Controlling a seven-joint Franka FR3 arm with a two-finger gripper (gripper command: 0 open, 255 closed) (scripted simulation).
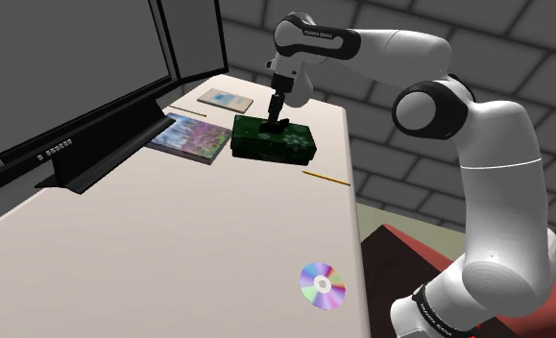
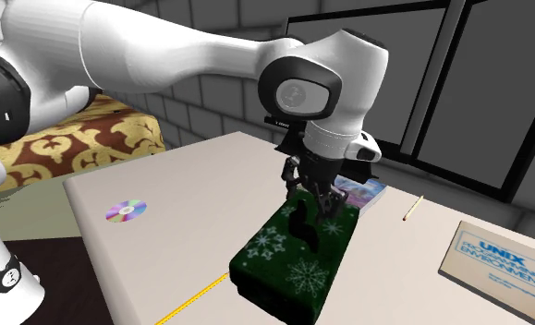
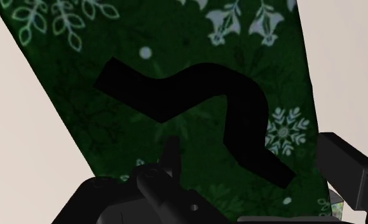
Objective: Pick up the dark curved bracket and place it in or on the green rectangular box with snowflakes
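Lying on the box: the dark curved bracket [image 3: 239,114], a black S-shaped strip, rests flat on the patterned top of the green rectangular box with white snowflakes [image 1: 276,142], inside its edges as the wrist view shows it.
Box: it stands on the pale tabletop [image 1: 170,230], towards the far end in the shoulder view, just beside a colourful book [image 1: 189,137].
Gripper: the all-black two-finger gripper [image 1: 276,120] hangs just above the box top, pointing down at the bracket.
Fingers: they stand apart in the wrist view, one on each side of the bracket's nearer end. Neither seems to press on it, so nothing is held.
Done: as I judge it, the pick-up and the placing are both made, since the box alone bears the bracket.
Left: probably only lifting the hand clear.
Risk: a finger catching the strip's nearer end on the way up could drag it towards the box edge.
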